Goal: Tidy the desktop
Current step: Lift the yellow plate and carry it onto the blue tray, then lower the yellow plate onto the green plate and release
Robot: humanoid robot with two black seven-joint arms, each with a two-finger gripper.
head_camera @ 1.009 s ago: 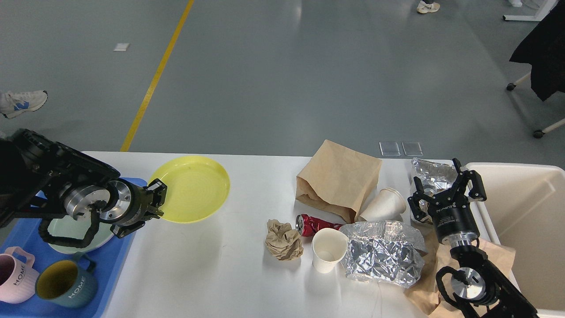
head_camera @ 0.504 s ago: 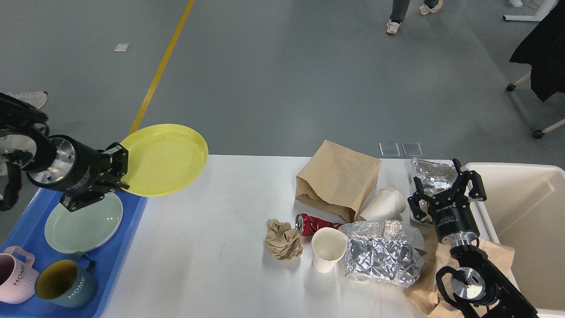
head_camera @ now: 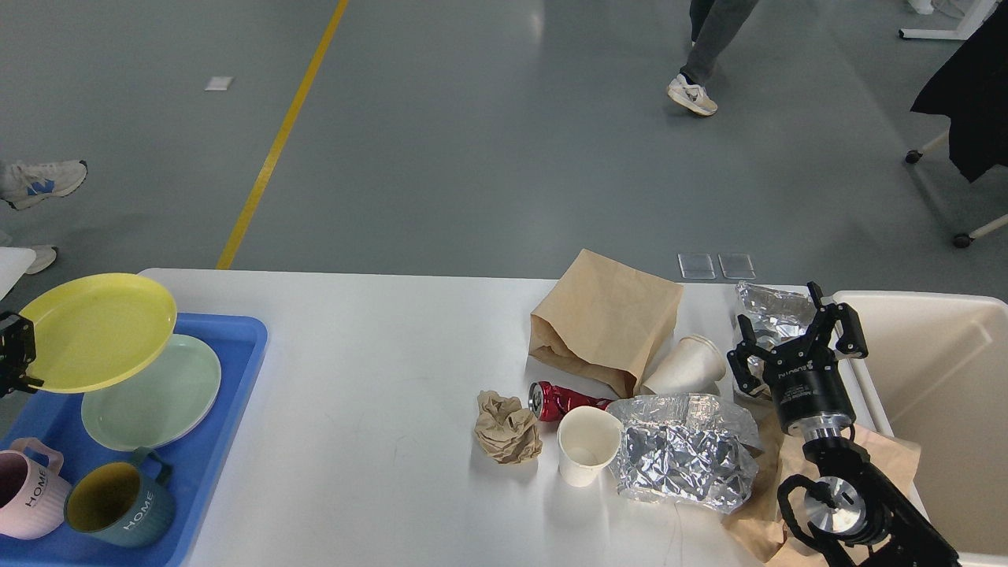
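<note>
Left end effector (head_camera: 14, 358) sits at the far left edge of the head view, mostly cut off; it is clamped on the near-left rim of the yellow plate (head_camera: 98, 329), held tilted in the air. The plate hangs over the back left of the blue tray (head_camera: 236, 409), partly above the pale green plate (head_camera: 157, 394) lying in the tray. In the tray's front corner are a pink mug (head_camera: 24, 496) and a teal mug (head_camera: 118, 508), both marked HOME.

Right end effector (head_camera: 795, 335) is at the right side of the bench (head_camera: 354, 370), pointing up and away, fingers spread, holding nothing. It is just in front of a crumpled foil bag (head_camera: 768, 303), with the cream bin (head_camera: 937, 394) off its right side.

The bench itself runs across the middle of the view and its clear centre-left is bare white. Trash is clustered centre-right: brown paper bag (head_camera: 606, 319), tipped paper cup (head_camera: 685, 364), crushed red can (head_camera: 555, 399), crumpled paper ball (head_camera: 506, 428), upright paper cup (head_camera: 587, 443), large foil sheet (head_camera: 681, 453), and more brown paper under the right arm.

Step in hand, as I judge it: stowing the yellow plate in the tray. The next move calls for lowering and levelling it onto the green plate, then opening. The trash is not yet cleared; the right arm looks placed to start on the foil bag.
</note>
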